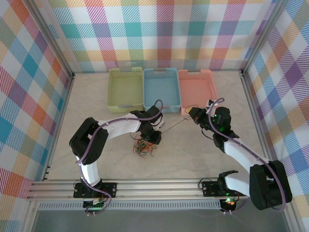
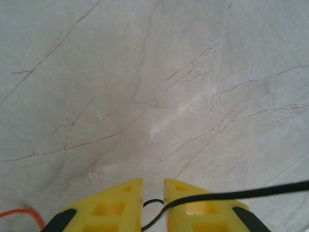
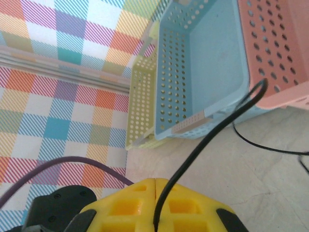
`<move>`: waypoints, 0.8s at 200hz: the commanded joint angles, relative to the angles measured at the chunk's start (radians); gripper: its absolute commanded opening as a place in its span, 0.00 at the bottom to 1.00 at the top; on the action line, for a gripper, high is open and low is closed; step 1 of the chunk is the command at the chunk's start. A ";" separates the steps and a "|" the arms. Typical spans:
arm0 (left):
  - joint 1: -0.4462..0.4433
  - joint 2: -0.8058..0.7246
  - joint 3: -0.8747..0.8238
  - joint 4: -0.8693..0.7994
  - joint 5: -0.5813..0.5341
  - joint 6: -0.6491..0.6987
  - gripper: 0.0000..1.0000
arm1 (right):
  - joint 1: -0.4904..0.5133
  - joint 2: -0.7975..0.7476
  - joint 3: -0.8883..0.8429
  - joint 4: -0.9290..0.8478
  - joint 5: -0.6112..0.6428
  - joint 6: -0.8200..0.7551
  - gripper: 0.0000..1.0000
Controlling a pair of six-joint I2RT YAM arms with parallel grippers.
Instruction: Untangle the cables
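The cables [image 1: 144,147] lie as a small clump of orange, red, green and black wires on the marble table, just left of centre. My left gripper [image 1: 155,137] hangs right over the clump's upper right edge. In the left wrist view its yellow fingers [image 2: 153,182] stand a narrow gap apart, and a black cable [image 2: 241,194] runs through the gap and across the right finger. An orange cable [image 2: 19,212] shows at the lower left. My right gripper [image 1: 195,114] is shut on the black cable [image 1: 176,123], which stretches left toward the clump. It comes out of the closed fingers [image 3: 155,180] as a black cable [image 3: 212,130].
Three low baskets stand in a row at the back: yellow-green [image 1: 110,89], blue [image 1: 145,89] and pink [image 1: 212,87]. The right gripper is just in front of the pink basket [image 3: 270,48] and the blue basket [image 3: 169,82]. Checked walls close in the table.
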 commanded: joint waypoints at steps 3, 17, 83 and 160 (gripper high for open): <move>-0.004 0.015 0.019 -0.048 0.019 0.015 0.19 | -0.049 -0.052 -0.011 0.001 -0.016 0.026 0.00; -0.005 0.016 0.019 -0.047 0.020 0.017 0.18 | -0.081 -0.072 -0.017 -0.021 -0.016 0.031 0.00; -0.006 0.026 0.027 -0.056 0.031 0.026 0.15 | -0.208 -0.109 -0.064 -0.058 -0.009 0.066 0.00; -0.009 0.027 0.027 -0.057 0.025 0.026 0.15 | -0.289 -0.131 -0.071 -0.087 -0.009 0.069 0.00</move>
